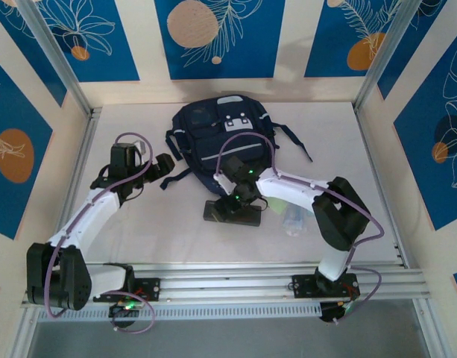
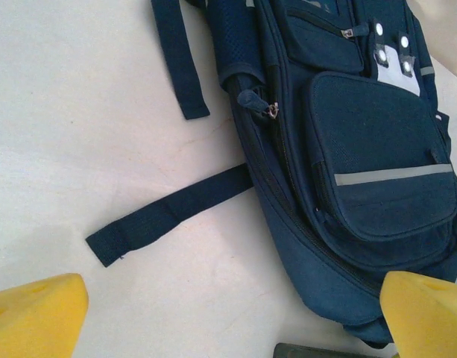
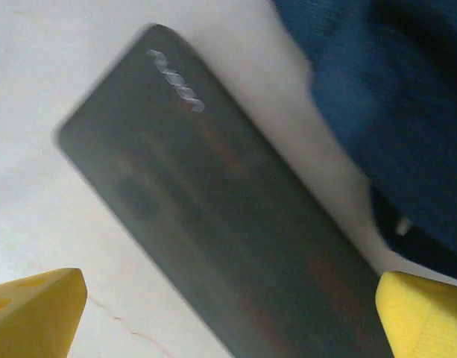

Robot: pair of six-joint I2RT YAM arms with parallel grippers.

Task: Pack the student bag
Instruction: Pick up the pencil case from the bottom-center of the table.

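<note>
The white table (image 1: 153,224) carries the student bag (image 1: 222,145) at its far middle, lying flat with its front up and its navy straps spread to both sides. The bag is dark navy with a thin grey stripe across the front pocket. Near its top sits a small white patch (image 2: 396,66) with pale round dots; no letters can be read on it.

Just in front of the bag's lower edge lies a flat dark rectangular case (image 3: 228,216). One corner of it bears a short whitish scrawl (image 3: 176,80), too blurred to read. To the right of the case, partly under the right arm, is a small clear plastic item (image 1: 293,218) that cannot be made out further.

The left gripper (image 1: 167,168) hangs beside the bag's left side, its yellow fingers (image 2: 38,317) spread wide with nothing between them. The right gripper (image 1: 228,203) is over the case, its fingers (image 3: 34,313) wide apart, one at each side of the case. Whether they touch it cannot be told.
</note>
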